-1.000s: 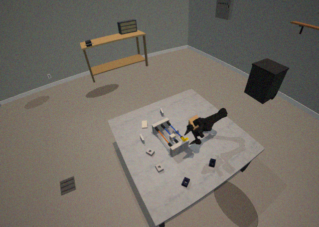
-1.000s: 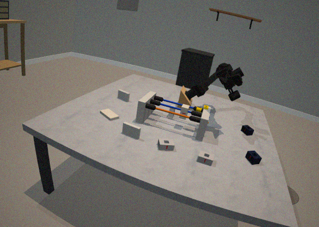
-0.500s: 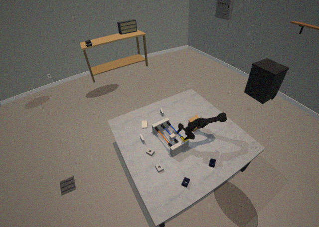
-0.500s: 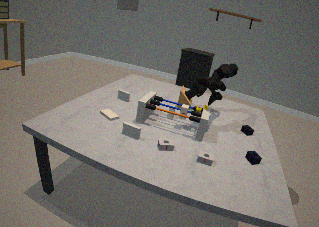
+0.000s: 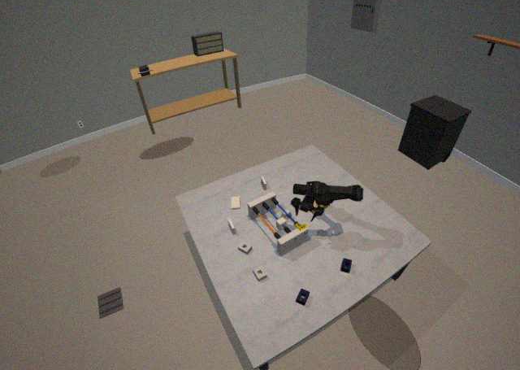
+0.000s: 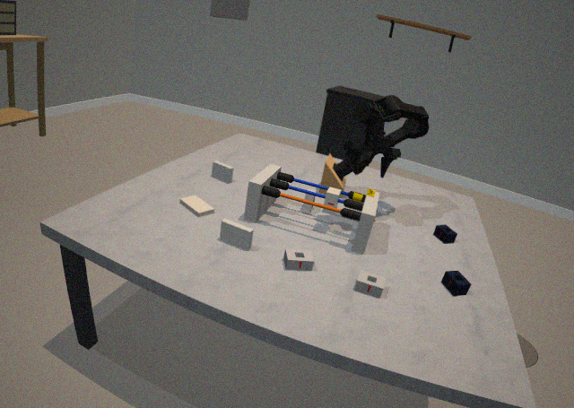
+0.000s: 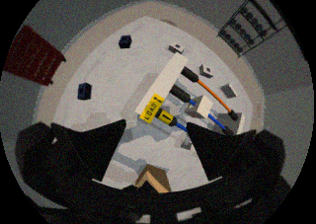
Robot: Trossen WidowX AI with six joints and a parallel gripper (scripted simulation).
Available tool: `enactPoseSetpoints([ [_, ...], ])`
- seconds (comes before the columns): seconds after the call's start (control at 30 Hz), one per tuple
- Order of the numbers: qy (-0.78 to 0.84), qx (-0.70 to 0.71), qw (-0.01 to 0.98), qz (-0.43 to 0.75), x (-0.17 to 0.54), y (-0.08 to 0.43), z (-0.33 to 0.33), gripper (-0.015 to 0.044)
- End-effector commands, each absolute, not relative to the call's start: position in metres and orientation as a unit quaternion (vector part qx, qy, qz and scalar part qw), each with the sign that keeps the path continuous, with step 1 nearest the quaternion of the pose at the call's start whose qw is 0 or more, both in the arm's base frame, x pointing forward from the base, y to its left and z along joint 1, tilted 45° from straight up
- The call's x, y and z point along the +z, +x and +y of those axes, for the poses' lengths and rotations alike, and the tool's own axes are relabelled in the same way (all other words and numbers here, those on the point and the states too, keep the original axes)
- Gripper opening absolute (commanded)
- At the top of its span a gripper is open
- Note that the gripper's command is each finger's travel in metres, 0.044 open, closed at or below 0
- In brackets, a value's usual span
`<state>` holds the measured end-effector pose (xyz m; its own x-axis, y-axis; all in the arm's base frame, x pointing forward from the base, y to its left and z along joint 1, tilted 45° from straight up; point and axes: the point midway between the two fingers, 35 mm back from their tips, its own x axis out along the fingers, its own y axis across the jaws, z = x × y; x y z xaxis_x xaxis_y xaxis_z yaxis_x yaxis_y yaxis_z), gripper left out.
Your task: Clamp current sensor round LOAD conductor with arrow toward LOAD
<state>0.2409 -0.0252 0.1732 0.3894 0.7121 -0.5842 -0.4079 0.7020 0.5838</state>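
Observation:
My gripper [image 5: 305, 216] [image 7: 157, 124] is open and empty, pointing down above the LOAD end of the rack [image 5: 292, 242] [image 6: 366, 230] [image 7: 165, 82]. The LOAD conductor [image 5: 283, 210] [image 6: 315, 184] [image 7: 181, 127] is the blue one nearest the arm. It carries a yellow band marked 1, beside the yellow LOAD tag [image 5: 301, 226] [image 6: 371, 193] [image 7: 151, 109] with an arrow. A white block [image 5: 280, 221] [image 6: 332, 196] [image 7: 201, 107] sits round the middle blue conductor. A small grey piece [image 6: 308, 204] [image 7: 186, 143] stands low behind the conductors; I cannot tell whether it is the open sensor.
An orange conductor [image 5: 266, 222] [image 6: 306, 201] [image 7: 212, 92] runs along the rack's far side. A wooden wedge [image 6: 331, 177] [image 7: 154, 179] stands by the arm's base. Two white blocks with holes, two dark blocks [image 6: 445, 233] [image 6: 456, 283] and several pale plates lie or stand around the rack.

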Motion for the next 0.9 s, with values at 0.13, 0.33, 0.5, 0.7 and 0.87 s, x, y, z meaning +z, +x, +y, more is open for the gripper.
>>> enactPoseSetpoints([
  [0.13,0.201,0.353,0.811,0.420,0.181,0.240,-0.027,0.0440],
  [0.33,0.201,0.353,0.811,0.420,0.181,0.240,-0.027,0.0440],
  [0.5,0.201,0.353,0.811,0.420,0.181,0.240,-0.027,0.0440],
  [0.7,0.222,0.322,0.802,0.451,0.143,0.242,-0.049,0.0335],
  [0.87,0.269,0.258,0.774,0.512,0.065,0.228,-0.085,0.0284],
])
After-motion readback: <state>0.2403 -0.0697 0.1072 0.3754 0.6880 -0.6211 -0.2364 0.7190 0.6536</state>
